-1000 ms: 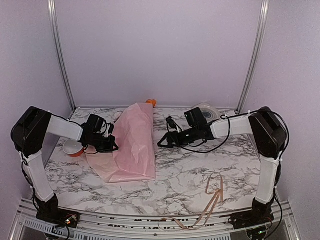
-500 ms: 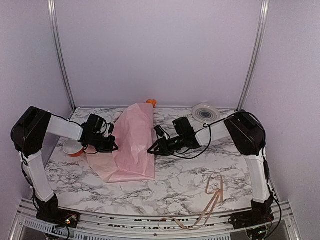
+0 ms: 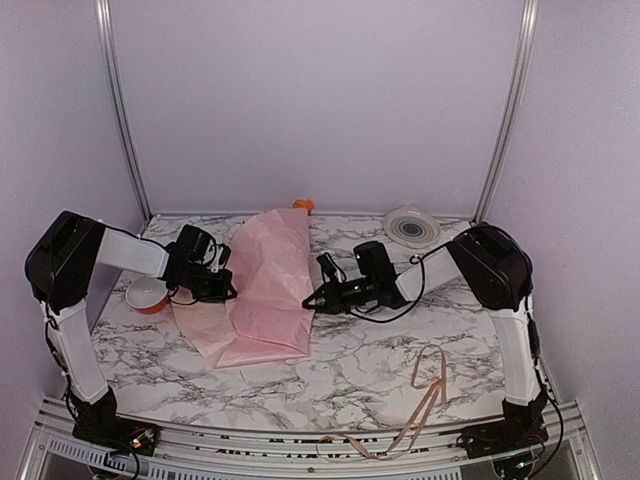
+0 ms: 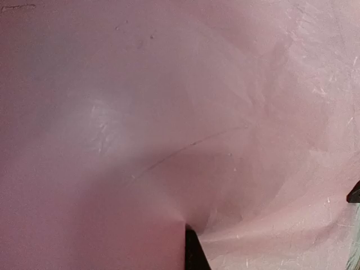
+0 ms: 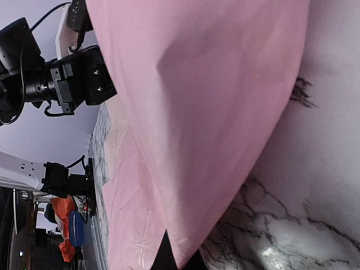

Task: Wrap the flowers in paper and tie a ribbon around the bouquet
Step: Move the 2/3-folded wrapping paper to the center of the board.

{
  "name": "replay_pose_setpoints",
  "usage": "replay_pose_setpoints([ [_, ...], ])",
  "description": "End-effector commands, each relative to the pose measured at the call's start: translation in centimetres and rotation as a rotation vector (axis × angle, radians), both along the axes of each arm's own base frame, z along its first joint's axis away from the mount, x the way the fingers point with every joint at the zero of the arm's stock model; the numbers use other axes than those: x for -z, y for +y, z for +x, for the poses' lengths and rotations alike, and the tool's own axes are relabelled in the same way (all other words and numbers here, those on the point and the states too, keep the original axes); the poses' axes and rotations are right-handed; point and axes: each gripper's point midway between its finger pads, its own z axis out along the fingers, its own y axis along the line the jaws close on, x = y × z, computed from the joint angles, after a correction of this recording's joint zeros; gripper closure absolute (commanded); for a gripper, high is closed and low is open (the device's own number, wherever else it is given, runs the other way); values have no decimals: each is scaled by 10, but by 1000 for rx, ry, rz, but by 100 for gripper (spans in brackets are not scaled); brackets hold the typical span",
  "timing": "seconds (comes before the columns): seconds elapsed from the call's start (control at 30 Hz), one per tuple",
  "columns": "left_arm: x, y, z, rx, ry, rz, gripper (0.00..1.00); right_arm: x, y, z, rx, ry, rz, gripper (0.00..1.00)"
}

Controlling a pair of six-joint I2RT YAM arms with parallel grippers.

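In the top external view, the paper (image 3: 270, 285) is lying on the marbled surface (image 3: 400, 345). Its long axis is running from the back wall toward the arms, drifting slightly left at the near end. An orange bloom (image 3: 303, 205) is peeking out past the far end, so the flowers are probably pointing their heads away from the arms. The left claw (image 3: 226, 291) is sitting at the sheet's left edge and the right claw (image 3: 312, 299) at its right edge, with the ribbon (image 3: 428, 392) lying well apart near the front. In the left wrist view, the left claw is clamping on the pink sheet, with creases fanning from its tip. In the right wrist view, the right claw is pinching together on the sheet's edge. The paper is looking thin, light and crinkly, so it is likely to tear and slip. Gripping the edges, where both claws are, seems safest.
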Motion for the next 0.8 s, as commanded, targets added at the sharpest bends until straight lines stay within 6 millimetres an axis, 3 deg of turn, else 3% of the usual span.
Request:
replay_pose_setpoints([
  [0.0,27,-17,-16,69,86,62,100,-16,-19,3,55,-42,-23,100],
  [0.17,25,-52,-25,156,85,43,100,-9,-44,-18,80,-32,-86,100],
  [0.37,21,-86,-49,247,110,1,100,5,-84,-60,102,11,-174,100],
  [0.5,23,-95,-59,276,129,-12,100,15,-107,-82,118,34,-219,99],
  [0.57,25,-93,-61,272,134,-7,100,20,-113,-90,107,39,-243,86],
  [0.67,22,-96,-64,283,143,-30,100,16,-118,-91,88,14,-275,73],
  [0.77,16,-98,-65,289,127,-53,100,-8,-122,-77,88,-98,-316,65],
])
